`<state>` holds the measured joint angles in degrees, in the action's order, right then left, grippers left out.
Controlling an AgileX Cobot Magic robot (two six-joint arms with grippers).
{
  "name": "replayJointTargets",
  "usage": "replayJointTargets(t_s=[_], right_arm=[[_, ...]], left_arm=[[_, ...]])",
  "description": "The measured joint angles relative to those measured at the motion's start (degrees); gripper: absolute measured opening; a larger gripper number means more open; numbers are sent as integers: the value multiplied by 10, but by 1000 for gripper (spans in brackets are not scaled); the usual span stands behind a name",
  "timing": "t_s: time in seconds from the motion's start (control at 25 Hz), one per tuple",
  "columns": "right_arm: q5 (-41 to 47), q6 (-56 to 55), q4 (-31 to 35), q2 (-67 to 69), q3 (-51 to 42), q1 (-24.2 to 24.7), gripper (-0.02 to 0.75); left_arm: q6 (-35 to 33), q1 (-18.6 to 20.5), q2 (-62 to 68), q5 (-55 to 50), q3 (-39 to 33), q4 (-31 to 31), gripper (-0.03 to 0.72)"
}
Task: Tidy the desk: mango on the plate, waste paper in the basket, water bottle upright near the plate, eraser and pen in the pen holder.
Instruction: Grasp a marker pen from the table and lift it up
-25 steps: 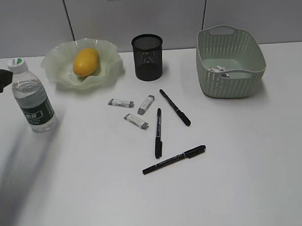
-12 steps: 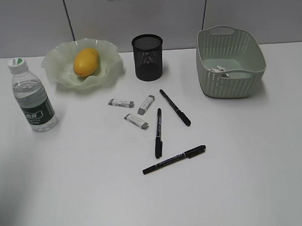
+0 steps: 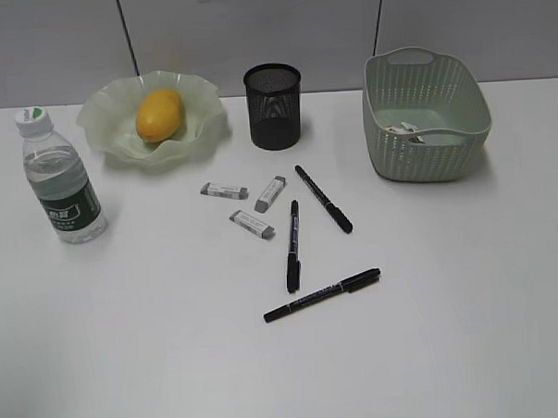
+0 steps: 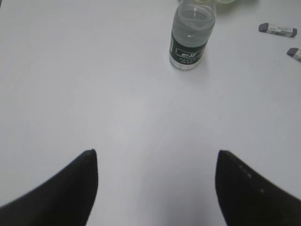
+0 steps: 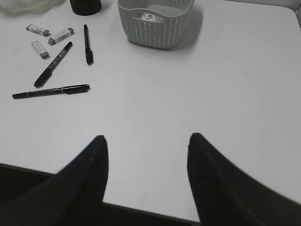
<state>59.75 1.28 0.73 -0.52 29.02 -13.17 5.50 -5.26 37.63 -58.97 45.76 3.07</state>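
Exterior view, water bottle [image 3: 62,186] upright near desk [image 3: 451,331] left edge

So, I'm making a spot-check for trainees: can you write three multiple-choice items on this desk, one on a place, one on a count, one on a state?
1. Where is the mango?
A. In the plate
B. In the basket
C. Beside the pen holder

2. How many pens lie on the desk?
A. One
B. Three
C. Five

3. How does the water bottle stand?
A. On its side
B. Upside down
C. Upright, capped

Answers: 1 A, the yellow fruit sits inside the wavy-rimmed dish. 2 B, three black pens lie below the erasers. 3 C, it stands on its base, cap on top.
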Motion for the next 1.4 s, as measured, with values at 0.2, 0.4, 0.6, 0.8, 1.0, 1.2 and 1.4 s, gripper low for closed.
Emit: replayJointTargets(t_s=[0.2,0.4,0.6,0.8,1.0,1.2,1.4], right_arm=[[0,0,0,0,0,0,434],[0,0,0,0,0,0,435],[0,0,0,0,0,0,435],[0,0,0,0,0,0,435],[-1,0,0,0,0,0,435],[-1,0,-1,0,0,0,435],[-1,0,0,0,0,0,435]], left_arm=[[0,0,-118,-1,-57,-22,589],[-23,0,-217,9,-108,-31,589],[-41,0,-285,20,-137,-37,589],[-43,0,-338,30,-137,-39,587],[-44,0,-379,38,-137,-39,585],[-47,0,-380,101,-164,-39,581],[-47,0,-380,160,-187,-41,557]])
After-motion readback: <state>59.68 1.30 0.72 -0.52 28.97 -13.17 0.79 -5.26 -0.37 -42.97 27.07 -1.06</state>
